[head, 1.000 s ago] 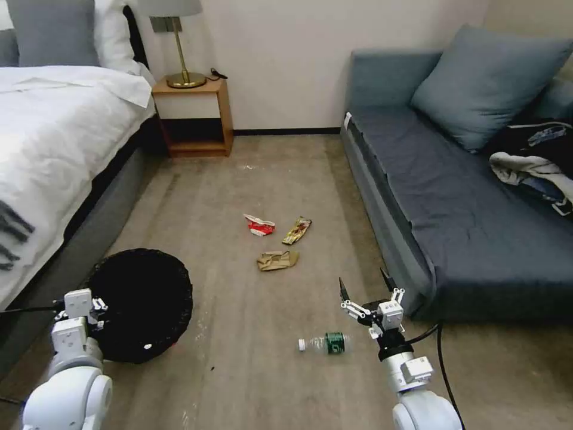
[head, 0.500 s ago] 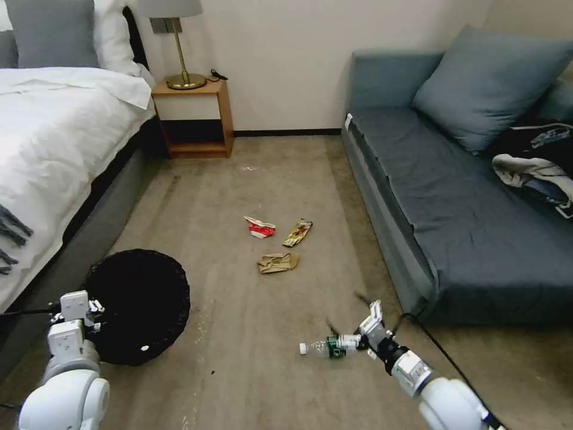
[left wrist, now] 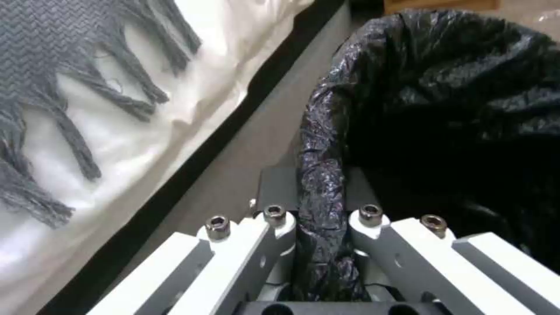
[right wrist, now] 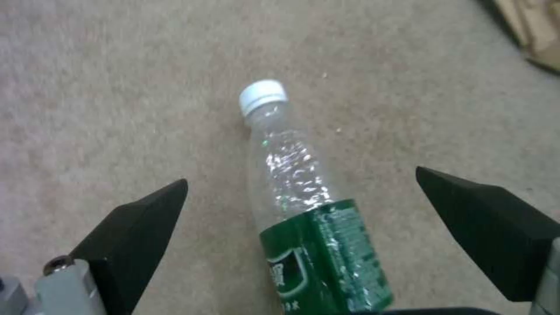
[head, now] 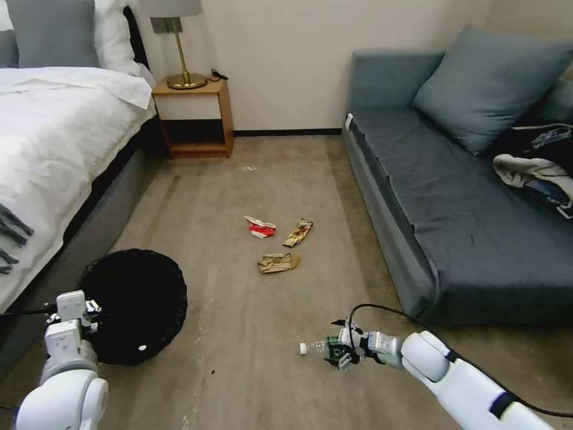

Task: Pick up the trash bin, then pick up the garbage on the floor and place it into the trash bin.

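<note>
- The right gripper is low over the carpet with its two black fingers spread wide, one on each side of the bottle and neither touching it.
- The bottle lies flat on the carpet between those fingers; its green label is at the end nearest the gripper's palm and its white cap points away from it.
- The left gripper is pressed together on the rim of the trash bin, with a fold of the black bag pinched between its jaws.
- The bin's wide mouth opens just beyond that gripper, beside the grey base of the bed; a fringed grey blanket hangs over the white sheet close by.
- Farther out from the right gripper, past the bottle's cap end, the crumpled brown paper lies on the carpet; a corner of it shows in the right wrist view.
- Beyond the paper lie the red-and-white carton and the gold-brown wrapper, side by side and apart from each other.
- To the outer side of the right arm stands the blue sofa with a cushion and a heap of clothes.
- Farthest off, against the wall, is a wooden nightstand carrying a brass lamp.
</note>
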Motion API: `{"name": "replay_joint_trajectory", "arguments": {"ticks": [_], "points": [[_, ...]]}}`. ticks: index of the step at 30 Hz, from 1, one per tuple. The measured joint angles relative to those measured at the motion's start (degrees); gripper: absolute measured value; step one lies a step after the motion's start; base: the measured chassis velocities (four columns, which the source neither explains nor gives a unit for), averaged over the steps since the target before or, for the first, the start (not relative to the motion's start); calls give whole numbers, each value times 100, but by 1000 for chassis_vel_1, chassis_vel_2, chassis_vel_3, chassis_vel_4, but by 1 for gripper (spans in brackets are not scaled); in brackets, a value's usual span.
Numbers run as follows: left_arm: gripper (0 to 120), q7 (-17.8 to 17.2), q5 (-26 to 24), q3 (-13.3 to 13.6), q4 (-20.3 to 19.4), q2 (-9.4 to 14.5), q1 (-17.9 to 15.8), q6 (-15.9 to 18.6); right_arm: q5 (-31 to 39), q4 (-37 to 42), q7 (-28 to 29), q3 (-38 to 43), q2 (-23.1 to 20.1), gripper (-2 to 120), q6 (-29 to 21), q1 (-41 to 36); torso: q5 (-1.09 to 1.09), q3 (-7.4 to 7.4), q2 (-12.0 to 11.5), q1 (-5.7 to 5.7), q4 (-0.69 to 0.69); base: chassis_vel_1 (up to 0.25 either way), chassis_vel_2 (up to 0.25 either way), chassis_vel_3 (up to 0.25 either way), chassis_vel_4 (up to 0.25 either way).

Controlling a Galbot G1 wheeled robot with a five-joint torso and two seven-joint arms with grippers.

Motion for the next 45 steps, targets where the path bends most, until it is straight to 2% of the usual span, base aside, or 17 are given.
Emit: {"name": "replay_joint_trajectory", "arguments": {"ticks": [7, 10, 11, 15, 20, 23, 24, 28, 31, 32, 33, 37, 38, 41, 42, 44, 45], "points": [[6, 1, -10, 40, 137, -4, -60, 5, -727, -391, -55, 155, 319, 99, 246, 41, -2, 0, 0, 0, 0, 0, 0, 0, 0], [6, 2, -10, 82, 180, -5, -102, 2, -1119, -532, -55, 279, 420, 88, 370, 41, 0, 0, 0, 0, -1, 0, 0, 0, 0], [6, 2, -10, 82, 180, -5, -102, 2, -1119, -532, -55, 279, 420, 88, 370, 41, 0, 0, 0, 0, -1, 0, 0, 0, 0], [6, 9, -9, 114, 206, -18, -129, -1, -1356, -723, -30, 418, 543, 67, 473, 41, 0, 0, 0, 0, -1, 0, 0, 0, 0], [6, 13, -10, 117, 209, -15, -123, -3, -1449, -837, -17, 513, 620, 54, 538, 71, 0, -1, 0, 0, -1, 0, 0, 0, 0], [6, 33, -35, 145, 172, -5, -86, -4, -1420, -865, -9, 541, 641, 38, 587, 105, 0, -1, 0, 0, 0, 0, 0, 0, 0], [6, 33, -35, 145, 172, -5, -86, -4, -1420, -865, -9, 541, 641, 38, 587, 105, 0, -1, 0, 0, 0, 0, 0, 0, 0], [6, 114, -112, 224, 152, -23, -37, -13, -930, -612, 88, 557, 650, 27, 601, 106, 0, -1, 0, 0, -1, 0, 0, 0, 0], [6, 180, -154, 290, 154, -60, -43, -26, -71, -201, 304, 554, 684, 20, 475, 152, 1, 0, 0, 0, -1, 0, 0, 0, 0], [6, 204, -190, 312, 155, -72, -46, -33, 259, -67, 375, 515, 692, 19, 446, 202, -1, -1, 0, 0, -1, 0, 0, 0, 0], [6, 204, -190, 312, 155, -72, -46, -33, 259, -67, 375, 515, 692, 19, 446, 202, -1, -1, 0, 0, -1, 0, 0, 0, 0], [6, 346, -307, 384, 155, -123, -57, -150, 1929, 482, 485, 177, 749, 19, 421, 408, 1, -1, 0, 0, 0, 0, 0, 0, 0], [6, 346, -307, 384, 155, -123, -57, -150, 1929, 482, 485, 177, 749, 19, 421, 408, 1, -1, 0, 0, 0, 0, 0, 0, 0], [6, 401, -324, 411, 155, -169, -64, -175, 2789, 713, 587, -68, 832, 19, 445, 538, -1, 0, 0, 0, 0, 0, 0, 0, 0], [6, 401, -324, 411, 155, -169, -64, -175, 2789, 713, 587, -68, 832, 19, 445, 538, -1, 0, 0, 0, 0, 0, 0, 0, 0], [6, 505, -367, 433, 147, -220, -67, -233, 3748, 833, 697, -463, 973, 19, 714, 743, -2, 0, 0, 0, 1, 0, 0, 0, 0], [6, 561, -402, 444, 141, -240, -67, -287, 3977, 833, 695, -622, 1040, 19, 899, 805, -1, 0, 0, 0, 0, 0, 0, 0, 0]]}}
